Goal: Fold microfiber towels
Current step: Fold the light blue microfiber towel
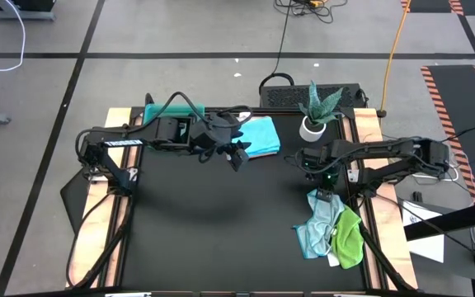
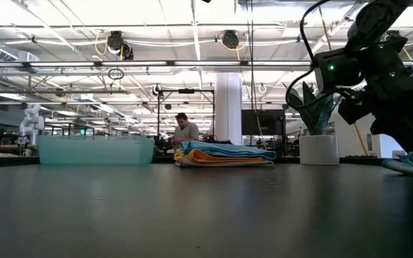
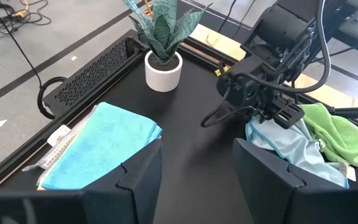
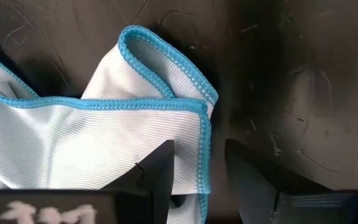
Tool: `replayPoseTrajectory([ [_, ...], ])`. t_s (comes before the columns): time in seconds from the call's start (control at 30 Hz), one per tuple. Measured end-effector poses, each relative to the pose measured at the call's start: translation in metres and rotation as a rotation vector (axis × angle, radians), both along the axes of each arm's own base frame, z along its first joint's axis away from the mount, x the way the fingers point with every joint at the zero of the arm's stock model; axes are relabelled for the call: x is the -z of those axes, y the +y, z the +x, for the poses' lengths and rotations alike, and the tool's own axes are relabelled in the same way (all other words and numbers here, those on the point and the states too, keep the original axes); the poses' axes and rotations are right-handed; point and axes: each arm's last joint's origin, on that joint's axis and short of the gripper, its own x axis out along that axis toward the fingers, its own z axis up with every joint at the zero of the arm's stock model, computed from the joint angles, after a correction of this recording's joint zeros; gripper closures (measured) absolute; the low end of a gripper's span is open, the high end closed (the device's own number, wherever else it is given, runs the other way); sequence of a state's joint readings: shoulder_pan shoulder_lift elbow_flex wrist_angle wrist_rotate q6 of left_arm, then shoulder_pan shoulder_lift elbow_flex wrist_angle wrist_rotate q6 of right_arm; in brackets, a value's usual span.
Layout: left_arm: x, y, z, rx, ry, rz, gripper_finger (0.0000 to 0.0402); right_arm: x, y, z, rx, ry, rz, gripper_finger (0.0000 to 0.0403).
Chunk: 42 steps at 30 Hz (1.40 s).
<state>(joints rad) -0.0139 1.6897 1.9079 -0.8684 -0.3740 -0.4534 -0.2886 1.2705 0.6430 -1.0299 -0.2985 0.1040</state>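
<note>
A folded bright blue towel (image 1: pixel 260 136) tops a stack at the far middle of the table, with a yellow-orange one (image 2: pixel 224 160) under it. A crumpled pile of the pale blue towel (image 1: pixel 316 221), the green towel (image 1: pixel 349 235) and a bit of white cloth lies at the near right. My right gripper (image 4: pixel 199 177) is open and points down on the pile's far end, one finger on each side of the pale blue towel's hemmed edge (image 4: pixel 202 140). My left gripper (image 3: pixel 197 174) is open and empty, above the table just near of the stack. My right gripper stands over the pale blue towel's blue-hemmed edge (image 4: pixel 204 163), coming from above and pointing down. One finger (image 4: pixel 157 171) covers the cloth and the other (image 4: pixel 247 177) is over bare table. I cannot tell whether the fingers touch the cloth, which lies slack on the table.
A potted plant in a white pot (image 1: pixel 313 125) stands at the far right, close to my right arm. A teal tray (image 2: pixel 95 149) sits at the far left. A black box (image 3: pixel 98 78) lies beyond the far edge. The table's middle (image 1: pixel 221 223) is bare black mat.
</note>
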Motion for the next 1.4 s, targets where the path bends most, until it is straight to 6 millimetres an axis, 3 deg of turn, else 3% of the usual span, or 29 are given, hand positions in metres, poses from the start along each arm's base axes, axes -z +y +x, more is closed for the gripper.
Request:
replayPoseTrajectory([
  [0.13,0.000,0.000,0.000,0.000,0.000,0.000,0.0204,0.000,0.000,0.000,0.000,-0.002,-0.001,0.0291],
  [0.33,0.000,0.000,0.000,0.000,0.000,0.001,0.0204,0.000,0.000,0.000,-0.001,-0.004,-0.003,0.0387],
  [0.57,0.000,0.000,0.000,-0.001,0.000,0.001,0.0204,-0.008,-0.001,0.005,0.025,-0.070,-0.030,0.0401],
  [0.87,0.002,0.005,-0.006,-0.185,0.035,0.097,0.0204,-0.085,-0.008,0.028,0.163,-0.546,-0.147,0.0402],
  [1.17,0.004,0.006,-0.008,-0.217,0.058,0.124,0.0204,-0.189,-0.014,0.043,0.210,-1.538,-0.346,0.0402],
  [1.27,0.005,0.007,-0.009,-0.233,0.070,0.127,0.0204,-0.200,-0.014,0.040,0.215,-1.640,-0.395,0.0402],
  [1.4,0.020,0.005,-0.009,-0.328,0.073,0.121,0.0204,-0.196,-0.015,0.043,0.218,-1.603,-0.398,0.0403],
])
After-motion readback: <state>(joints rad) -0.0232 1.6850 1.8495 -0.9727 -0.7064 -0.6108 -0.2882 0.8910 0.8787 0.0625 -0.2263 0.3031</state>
